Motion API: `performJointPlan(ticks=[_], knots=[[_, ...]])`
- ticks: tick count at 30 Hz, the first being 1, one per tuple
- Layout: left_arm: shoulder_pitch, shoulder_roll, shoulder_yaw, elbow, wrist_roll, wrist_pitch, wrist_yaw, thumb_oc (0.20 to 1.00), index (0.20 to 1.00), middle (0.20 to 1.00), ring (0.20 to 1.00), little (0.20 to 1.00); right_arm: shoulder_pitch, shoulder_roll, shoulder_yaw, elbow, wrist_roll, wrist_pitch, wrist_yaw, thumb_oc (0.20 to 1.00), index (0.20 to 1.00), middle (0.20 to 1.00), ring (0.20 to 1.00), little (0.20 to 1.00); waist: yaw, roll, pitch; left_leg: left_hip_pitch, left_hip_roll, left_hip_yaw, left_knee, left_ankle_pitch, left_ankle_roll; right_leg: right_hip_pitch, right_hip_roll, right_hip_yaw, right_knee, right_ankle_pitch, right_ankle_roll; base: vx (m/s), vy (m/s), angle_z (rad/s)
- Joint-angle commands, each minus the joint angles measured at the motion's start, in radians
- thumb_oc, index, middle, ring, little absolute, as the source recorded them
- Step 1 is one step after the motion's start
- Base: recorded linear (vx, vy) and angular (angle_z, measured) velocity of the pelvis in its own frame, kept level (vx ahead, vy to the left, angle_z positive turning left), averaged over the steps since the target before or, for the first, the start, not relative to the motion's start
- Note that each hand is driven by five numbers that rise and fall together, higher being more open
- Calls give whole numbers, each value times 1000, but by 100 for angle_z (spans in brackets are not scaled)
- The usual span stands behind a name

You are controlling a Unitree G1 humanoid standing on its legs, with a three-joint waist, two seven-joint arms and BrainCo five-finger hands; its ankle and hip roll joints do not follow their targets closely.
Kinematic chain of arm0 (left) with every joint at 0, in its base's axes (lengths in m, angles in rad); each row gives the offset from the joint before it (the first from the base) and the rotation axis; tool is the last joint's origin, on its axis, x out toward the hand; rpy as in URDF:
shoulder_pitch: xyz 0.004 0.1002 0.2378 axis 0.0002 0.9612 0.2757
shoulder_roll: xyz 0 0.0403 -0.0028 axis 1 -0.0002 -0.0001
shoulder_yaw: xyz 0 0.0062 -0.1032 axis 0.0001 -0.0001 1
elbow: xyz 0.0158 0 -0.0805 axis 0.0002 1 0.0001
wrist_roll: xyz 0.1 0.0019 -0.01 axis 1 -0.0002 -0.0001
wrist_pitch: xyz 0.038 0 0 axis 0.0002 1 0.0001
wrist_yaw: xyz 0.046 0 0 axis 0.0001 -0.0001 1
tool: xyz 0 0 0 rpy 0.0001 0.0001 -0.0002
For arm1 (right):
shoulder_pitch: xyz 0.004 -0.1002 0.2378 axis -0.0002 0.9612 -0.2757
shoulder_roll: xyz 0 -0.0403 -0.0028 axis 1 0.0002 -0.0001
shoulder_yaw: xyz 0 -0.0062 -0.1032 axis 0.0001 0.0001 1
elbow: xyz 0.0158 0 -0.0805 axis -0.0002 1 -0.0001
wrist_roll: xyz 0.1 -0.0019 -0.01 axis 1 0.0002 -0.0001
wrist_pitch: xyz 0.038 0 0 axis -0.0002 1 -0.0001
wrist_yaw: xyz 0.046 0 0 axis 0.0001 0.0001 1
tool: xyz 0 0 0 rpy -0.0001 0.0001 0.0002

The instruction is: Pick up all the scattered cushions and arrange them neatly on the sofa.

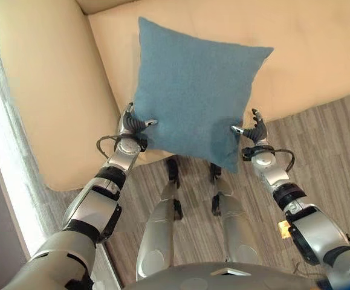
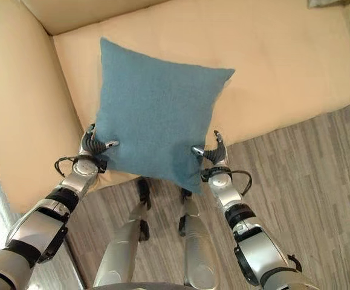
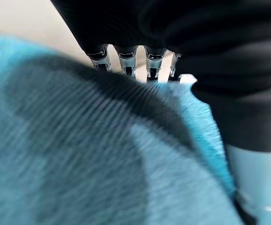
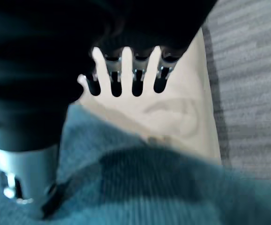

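A blue cushion (image 1: 196, 90) lies on the seat between the two open hands, over the front edge of the sofa (image 1: 320, 54). It is square and lies a little turned, with one corner pointing down toward the floor (image 1: 332, 151) and the upper corners on the beige seat. Its cloth has a fine ribbed weave, seen from close in the wrist views.

The left hand (image 1: 133, 124) is open at the cushion's lower left edge: the thumb is over the upper face and the fingers (image 3: 126, 63) are beside the cloth. The right hand (image 1: 254, 130) is open at the lower right edge in the same way, with its thumb over the upper face and its fingers (image 4: 137, 77) beside the cushion, in front of the beige seat edge.

The sofa has a broad armrest (image 1: 42, 90) on the robot's left side, beside the left hand. The floor is of grey-brown wood planks, and it begins just below the front of the seat.
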Motion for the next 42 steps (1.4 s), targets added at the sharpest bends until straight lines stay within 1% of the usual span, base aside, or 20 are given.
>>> performJointPlan(ticks=[1, 5, 6, 7, 9, 10, 11, 12, 14, 18, 23, 25, 26, 30, 32, 33, 35, 39, 41, 42], knots=[[-11, -7, -18, -16, -39, -23, -20, 1000, 1000, 1000, 1000, 1000, -9, 50, 16, 26, 45, -32, -2, 1000, 1000, 1000, 1000, 1000, -12, -42, -34, -74, -6, -77, 153, -143, -82, 16, -96, 0, -10, 15, 137, 63, 0, 3], [-18, -70, -42, -116, -139, -65, -48, 1000, 1000, 1000, 1000, 1000, -68, 101, 36, 46, 209, -70, 70, 1000, 1000, 1000, 1000, 1000, 2, -33, -42, -134, -9, -95, 174, -145, -84, -31, -94, -2, -14, 18, 137, 10, -19, 3], [-18, -70, -42, -116, -139, -65, -48, 1000, 1000, 1000, 1000, 1000, -68, 101, 36, 46, 209, -70, 70, 1000, 1000, 1000, 1000, 1000, 2, -33, -42, -134, -9, -95, 174, -145, -84, -31, -94, -2, -14, 18, 137, -18, -54, 9], [-11, -106, -43, -161, -250, -93, -88, 1000, 1000, 1000, 1000, 1000, -77, 129, 48, 28, 287, -97, 109, 1000, 1000, 1000, 1000, 1000, 5, -32, -50, -131, -9, -98, 167, -138, -87, -32, -90, -5, -16, 16, 139, -13, -38, 8], [-10, -106, -43, -161, -251, -93, -88, 1000, 1000, 1000, 1000, 1000, -77, 128, 48, 29, 288, -97, 109, 1000, 1000, 1000, 1000, 1000, 5, -32, -51, -130, -9, -98, 166, -138, -87, -32, -90, -5, -16, 16, 139, -8, -40, 4], [18, -139, -56, -211, -354, -104, -156, 1000, 1000, 1000, 1000, 1000, -63, 143, 70, 3, 344, -103, 157, 583, 583, 583, 583, 583, 5, -31, -57, -109, -8, -102, 155, -135, -90, -18, -85, -7, -16, 7, 138, -10, -71, 2], [42, -155, -69, -249, -379, -105, -184, 420, 420, 420, 420, 420, -45, 149, 78, -12, 365, -107, 184, 200, 200, 200, 200, 200, 4, -32, -62, -88, -9, -102, 149, -134, -91, -1, -84, -10, -19, 4, 138, -95, -77, 0], [55, -165, -74, -261, -393, -104, -198, 200, 200, 200, 200, 200, -30, 153, 83, -20, 375, -109, 196, 200, 200, 200, 200, 200, -1, -37, -58, -87, -17, -95, 147, -105, -85, -1, -95, -15, -16, 23, 132, -87, -74, 4], [125, -193, -71, -298, -443, -104, -229, 200, 200, 200, 200, 200, 38, 152, 74, -58, 385, -116, 221, 200, 200, 200, 200, 200, 1, -39, -68, -10, -14, -98, 133, -113, -86, 71, -90, -22, -20, 11, 129, -20, -82, 6], [236, -194, -59, -414, -463, -103, -256, 200, 200, 200, 200, 200, 165, 124, 41, -144, 363, -115, 240, 200, 200, 200, 200, 200, 3, -37, -79, 121, -6, -100, 106, -125, -86, 190, -84, -31, -21, -20, 121, 56, -97, -1], [400, -162, -56, -584, -460, -89, -286, 200, 200, 200, 200, 200, 342, 52, -39, -279, 296, -118, 257, 200, 200, 200, 200, 200, 0, -37, -101, 280, 19, -107, 84, -145, -87, 343, -63, -49, -3, -85, 103, 61, -104, 6], [433, -145, -58, -627, -450, -83, -294, 200, 200, 200, 200, 200, 387, 36, -63, -333, 274, -126, 253, 200, 200, 200, 200, 200, -2, -35, -114, 320, 30, -110, 62, -137, -91, 379, -56, -56, 0, -106, 99, 22, -177, 4], [486, -118, -57, -691, -425, -73, -310, 200, 200, 200, 200, 200, 452, 9, -104, -409, 234, -134, 251, 200, 200, 200, 200, 200, -7, -25, -141, 365, 47, -119, 33, -125, -97, 420, -41, -70, 15, -141, 92, 16, -193, 22], [542, -91, -53, -755, -405, -65, -328, 200, 200, 200, 200, 200, 529, -13, -144, -501, 186, -146, 246, 200, 200, 200, 200, 200, -17, -11, -173, 420, 74, -131, 21, -116, -112, 471, -16, -87, 51, -194, 73, 13, -145, 27], [557, -91, -45, -764, -411, -61, -330, 200, 200, 200, 200, 200, 549, -11, -158, -529, 180, -147, 241, 200, 200, 200, 200, 200, -22, -11, -180, 430, 87, -134, 40, -118, -117, 488, -1, -79, 64, -214, 60, -36, -153, 5], [559, -96, -45, -753, -410, -58, -328, 200, 200, 200, 200, 200, 560, -20, -164, -549, 167, -151, 234, 200, 200, 200, 200, 200, -27, -17, -178, 425, 99, -142, 85, -122, -125, 517, 16, -75, 59, -226, 45, -40, -211, -2], [567, -109, -41, -733, -416, -59, -328, 200, 200, 200, 200, 200, 578, -32, -168, -571, 140, -151, 229, 200, 200, 200, 200, 200, -31, -20, -189, 434, 114, -138, 113, -124, -130, 548, 37, -71, 50, -239, 29, 17, -155, -3], [568, -117, -54, -731, -412, -57, -329, 200, 200, 200, 200, 200, 582, -42, -182, -590, 114, -148, 221, 200, 200, 200, 200, 200, -36, -24, -203, 443, 88, -148, 107, -128, -120, 571, 36, -72, 35, -229, 28, 49, -5, 4], [539, -119, -68, -748, -402, -59, -321, 200, 200, 200, 200, 200, 568, -39, -202, -613, 121, -148, 204, 200, 200, 200, 200, 200, -42, -29, -208, 394, 36, -148, 118, -140, -106, 552, 20, -65, 33, -211, 38, 36, 120, 22], [539, -118, -68, -748, -402, -59, -321, 200, 200, 200, 200, 200, 568, -39, -202, -613, 121, -148, 204, 200, 200, 200, 200, 200, -42, -29, -209, 393, 35, -147, 119, -140, -105, 550, 20, -65, 34, -211, 38, 26, 125, 8]])
